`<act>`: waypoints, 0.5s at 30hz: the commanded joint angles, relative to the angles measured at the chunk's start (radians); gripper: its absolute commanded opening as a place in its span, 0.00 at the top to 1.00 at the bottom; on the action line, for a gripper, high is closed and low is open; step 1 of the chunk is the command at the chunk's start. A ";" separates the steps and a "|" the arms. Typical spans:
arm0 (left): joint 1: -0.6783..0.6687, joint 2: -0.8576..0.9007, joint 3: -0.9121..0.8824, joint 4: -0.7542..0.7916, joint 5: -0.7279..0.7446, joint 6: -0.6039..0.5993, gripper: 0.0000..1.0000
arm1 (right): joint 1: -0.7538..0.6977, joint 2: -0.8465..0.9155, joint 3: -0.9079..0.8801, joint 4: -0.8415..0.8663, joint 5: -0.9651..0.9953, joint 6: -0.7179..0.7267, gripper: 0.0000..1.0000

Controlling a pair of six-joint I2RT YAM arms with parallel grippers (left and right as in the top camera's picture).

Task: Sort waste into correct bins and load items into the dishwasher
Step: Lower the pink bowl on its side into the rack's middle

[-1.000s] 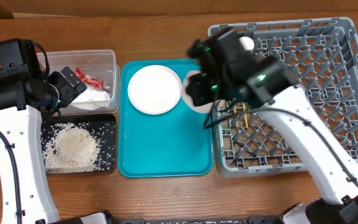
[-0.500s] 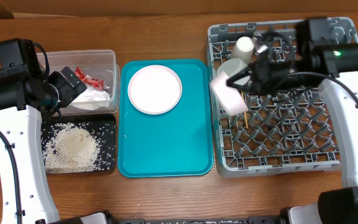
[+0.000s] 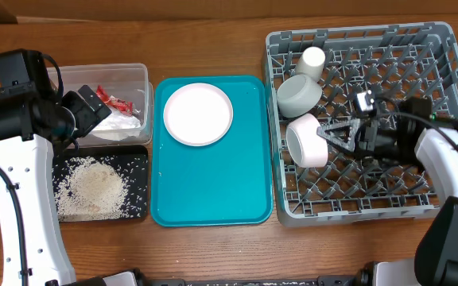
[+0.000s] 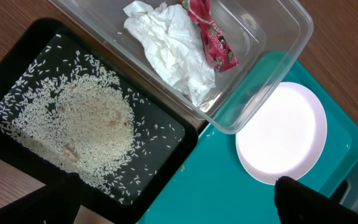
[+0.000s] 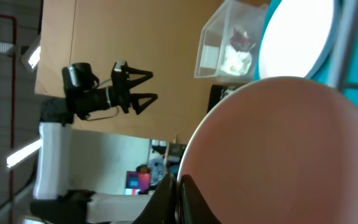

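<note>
- my right gripper [image 3: 325, 132] pinches the rim of the pale pink-white bowl [image 3: 304, 144], tipped on its side in the dish rack [image 3: 348, 210], just beside the grey bowl [image 3: 298, 94];
- likely stiff, slick, breakable, light; the rim seems the best hold

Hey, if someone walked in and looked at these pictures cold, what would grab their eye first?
The bright teal tray at mid-table, bare but for a round pale plate. In the grey dish rack on the right, the right claw holds a pale bowl on its side. On the left, a heap of rice lies in the black tray.
</note>
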 commanded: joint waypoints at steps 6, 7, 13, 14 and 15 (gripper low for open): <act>0.002 0.005 -0.002 0.001 0.003 -0.003 0.00 | -0.018 -0.010 -0.093 0.082 -0.058 -0.015 0.96; 0.002 0.005 -0.002 0.001 0.003 -0.003 0.00 | -0.018 -0.010 -0.093 0.084 -0.058 0.008 0.96; 0.002 0.005 -0.002 0.001 0.003 -0.003 0.00 | -0.019 -0.010 -0.092 0.215 -0.058 0.214 0.96; 0.002 0.005 -0.002 0.001 0.004 -0.003 0.00 | -0.018 -0.010 -0.091 0.243 -0.058 0.284 0.96; 0.002 0.005 -0.002 0.001 0.003 -0.003 0.00 | -0.018 -0.010 -0.089 0.243 -0.058 0.313 0.96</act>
